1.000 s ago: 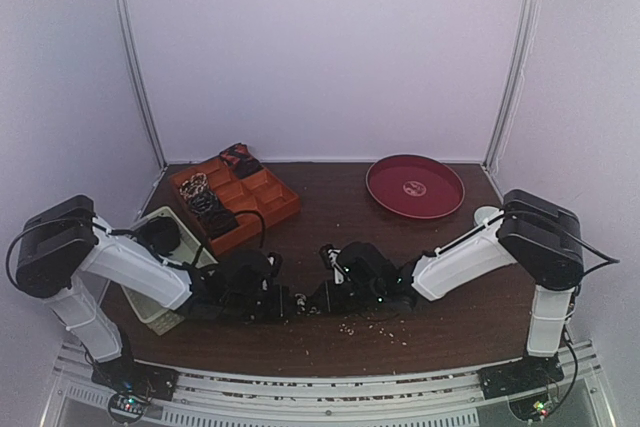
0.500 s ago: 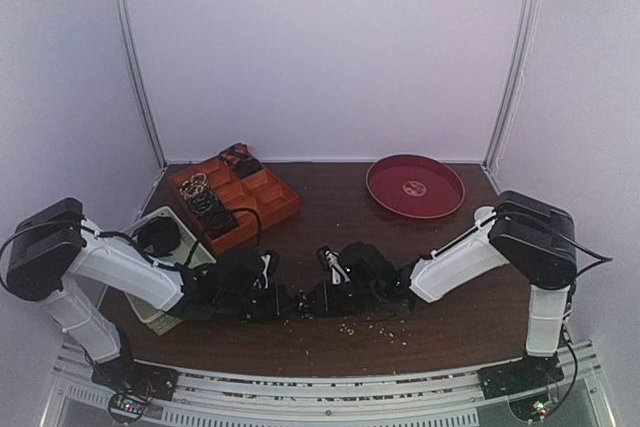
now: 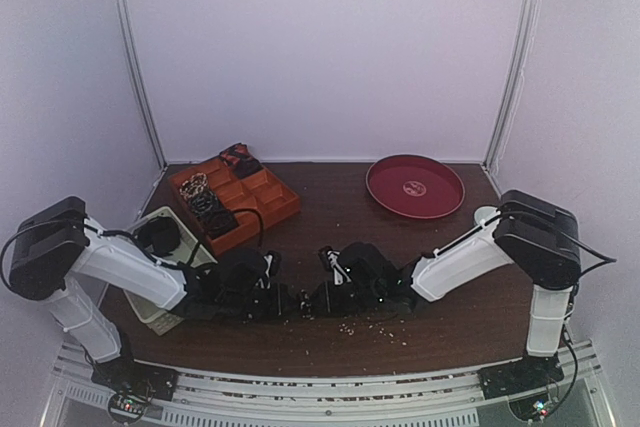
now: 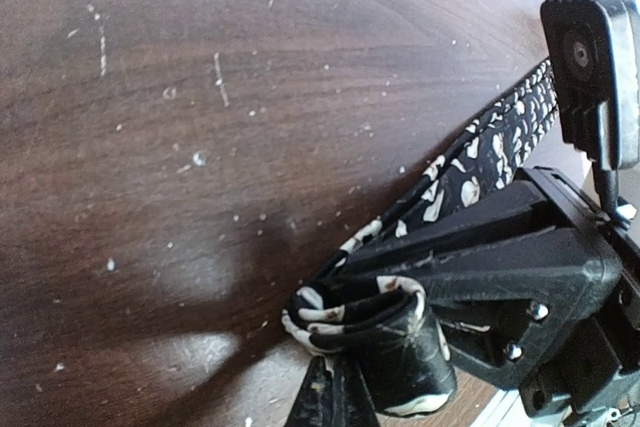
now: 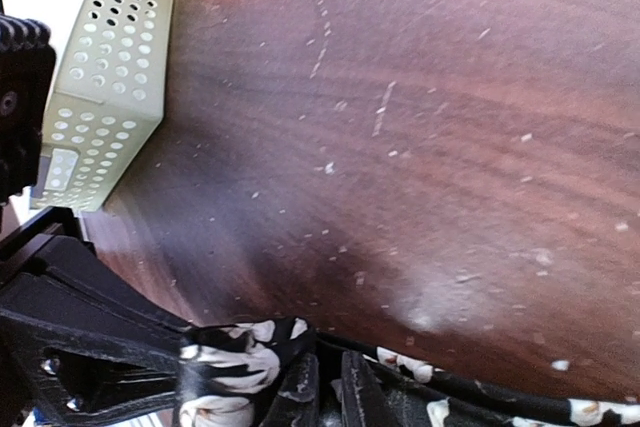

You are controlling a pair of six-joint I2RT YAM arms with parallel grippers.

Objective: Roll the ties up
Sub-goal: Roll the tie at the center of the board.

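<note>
Tie point(image 4: 500, 142) on table point(image 4: 200, 97); basket point(image 5: 100, 97), orange tray point(image 3: 268, 192), red plate point(image 3: 440, 192) around.

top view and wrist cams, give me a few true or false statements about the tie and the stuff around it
1. The left gripper has its jaws shut on the tie, a black one with white speckles. True.
2. The red plate sits at the near left corner of the table. False: it is at the far right.
3. Some compartments of the orange tray are filled. True.
4. The white basket stands to the right of the red plate. False: it is at the left edge of the table, beside the left arm.
</note>
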